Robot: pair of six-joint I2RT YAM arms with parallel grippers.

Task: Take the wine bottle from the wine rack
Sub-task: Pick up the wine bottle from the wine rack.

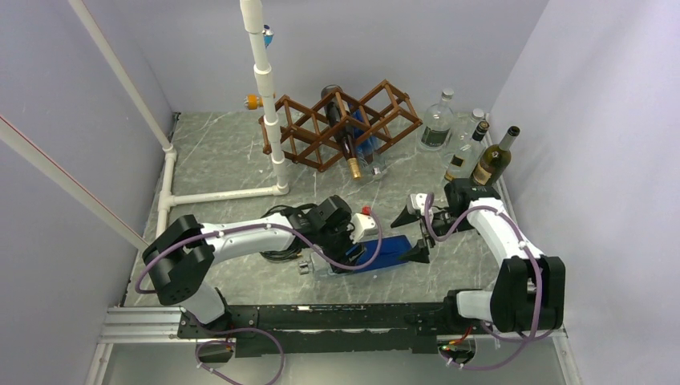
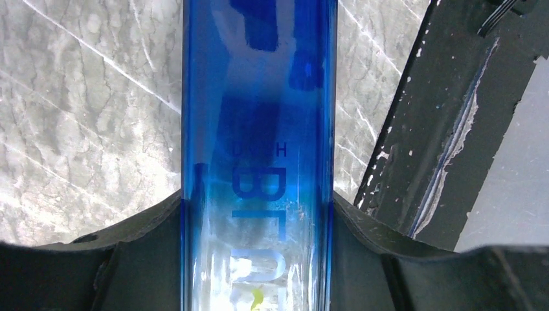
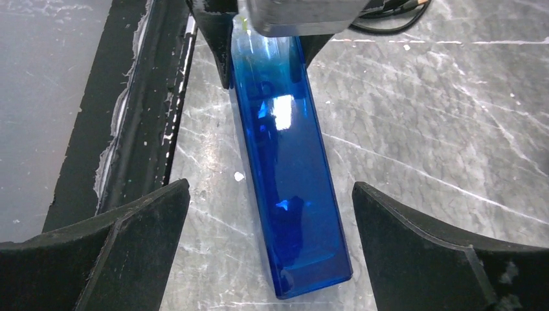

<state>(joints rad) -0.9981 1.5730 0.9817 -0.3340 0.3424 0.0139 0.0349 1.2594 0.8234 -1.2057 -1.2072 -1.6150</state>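
Near the front of the table [image 1: 224, 160], blue bottle [image 1: 389, 251] held in left jaws, right jaws wide.

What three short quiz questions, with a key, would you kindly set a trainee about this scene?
1. True or false: the right hand is shut on the blue bottle.
2. Which hand grips the blue bottle? A. the left hand B. the right hand C. neither
3. What lies in the wine rack?
Key: 1. False: it is open, with a finger on either side of the bottle's base, clear of it. 2. A. 3. A dark bottle with a gold cap, its neck pointing toward the arms.
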